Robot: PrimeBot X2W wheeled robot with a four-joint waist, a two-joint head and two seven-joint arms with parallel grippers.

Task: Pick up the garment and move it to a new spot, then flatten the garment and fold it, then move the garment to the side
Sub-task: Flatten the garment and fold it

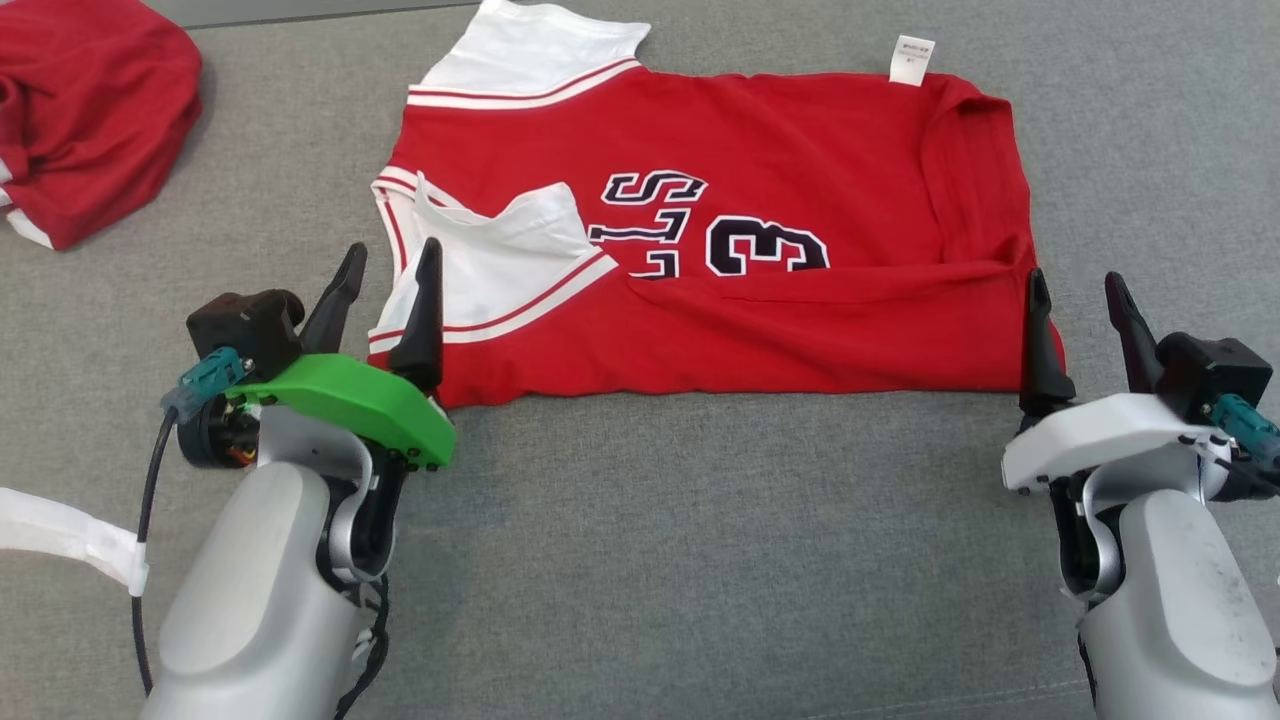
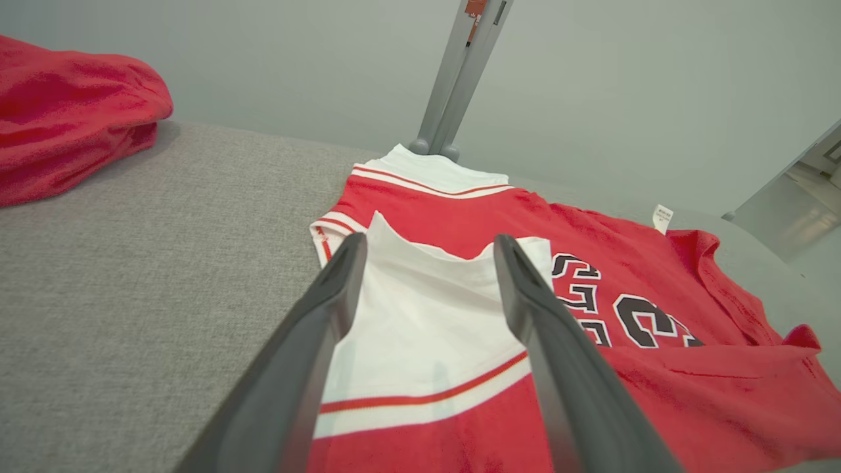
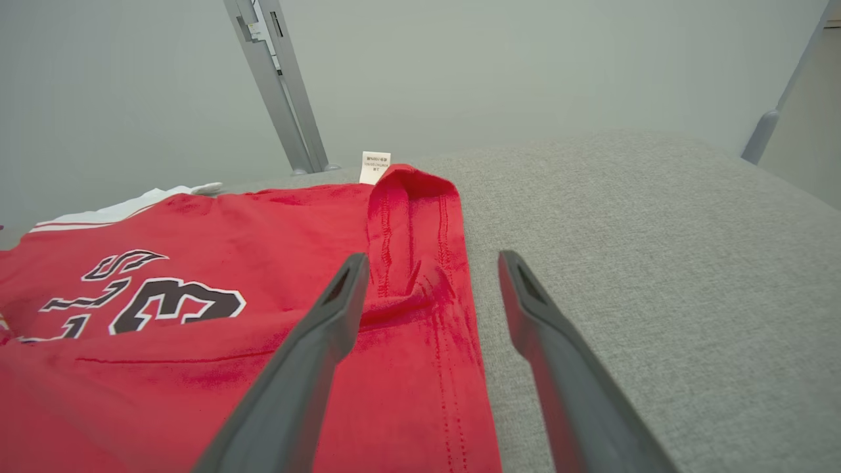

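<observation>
A bunched-up red cloth (image 1: pixel 90 110) sat at the grey tabletop's (image 1: pixel 700 560) far left corner. The left gripper (image 1: pixel 392 255) had its fingers spread, empty, over a white sleeve. The red garment (image 1: pixel 800 170) lay flat mid-tabletop, partly folded. The right gripper (image 1: pixel 1077 280) was spread too, straddling the garment's right edge.

Open left claw (image 1: pixel 392 250) and open right claw (image 1: pixel 1075 278) flank the folded jersey (image 1: pixel 800 180).

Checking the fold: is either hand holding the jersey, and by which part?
Nothing is held. The left hand and right hand stand open at the near corners of the jersey.
</observation>
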